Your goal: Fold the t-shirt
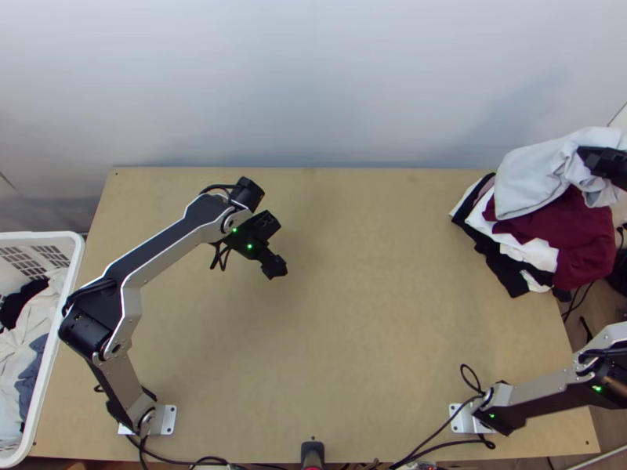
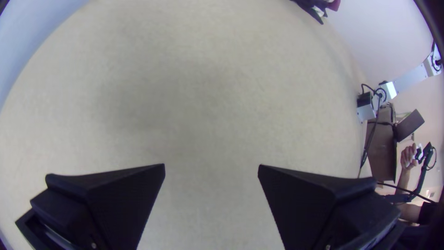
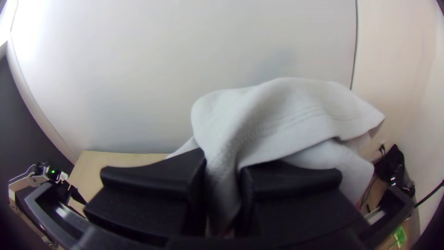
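"Where is the pale grey-white cloth t-shirt [image 1: 537,184]?"

"At the black right hand [image 1: 589,159], clenched on it. In the right wrist view, part of the cloth is pinched between the two wide flat fingers [image 3: 152,178], with folds rising and spilling to both sides. A stitched hem shows, but which part is gripped, one cannot tell."

"And under that hand?"

"Below it and toward the left hand, a bunched pile of dark red [image 1: 584,235], white and black cloths lies at the edge of the light wooden surface [image 1: 353,329]. The t-shirt hangs bunched above part of it; whether they touch is unclear."

"The black left hand [image 1: 275,268]?"

"Released, its fingers spread wide over bare wood, well apart from the t-shirt. Farther out on its left stands a white plastic basket [image 1: 77,270] of clothes."
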Action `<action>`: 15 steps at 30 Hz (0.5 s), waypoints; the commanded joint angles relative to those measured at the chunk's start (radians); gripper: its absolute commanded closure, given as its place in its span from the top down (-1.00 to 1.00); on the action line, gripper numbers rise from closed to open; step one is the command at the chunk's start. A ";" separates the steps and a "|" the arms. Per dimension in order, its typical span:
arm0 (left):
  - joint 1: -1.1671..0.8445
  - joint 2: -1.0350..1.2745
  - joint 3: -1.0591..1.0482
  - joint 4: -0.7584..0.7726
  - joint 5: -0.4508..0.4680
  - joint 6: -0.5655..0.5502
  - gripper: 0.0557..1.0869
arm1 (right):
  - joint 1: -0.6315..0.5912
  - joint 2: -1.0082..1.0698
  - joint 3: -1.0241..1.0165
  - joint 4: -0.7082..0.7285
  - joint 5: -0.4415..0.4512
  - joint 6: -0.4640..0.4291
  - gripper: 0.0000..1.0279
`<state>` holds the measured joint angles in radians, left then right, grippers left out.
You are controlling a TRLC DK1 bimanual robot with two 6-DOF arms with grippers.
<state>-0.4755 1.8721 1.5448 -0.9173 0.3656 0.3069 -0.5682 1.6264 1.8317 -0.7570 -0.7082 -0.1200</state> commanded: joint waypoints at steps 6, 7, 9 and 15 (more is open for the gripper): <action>-0.006 -0.005 -0.015 0.017 0.001 0.000 0.90 | -0.088 -0.013 -0.089 0.004 0.010 -0.115 -0.94; -0.008 -0.005 -0.015 0.018 0.001 0.000 0.90 | -0.094 -0.013 -0.100 0.004 0.010 -0.130 -0.94; -0.009 -0.005 -0.018 0.018 0.001 0.000 0.90 | -0.107 -0.014 -0.117 0.004 0.010 -0.153 -0.94; -0.009 -0.007 -0.020 0.021 0.001 0.000 0.90 | -0.160 -0.017 -0.166 0.004 0.012 -0.239 -0.94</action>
<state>-0.4828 1.8668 1.5276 -0.8993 0.3660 0.3069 -0.6731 1.6108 1.7172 -0.7517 -0.6983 -0.2779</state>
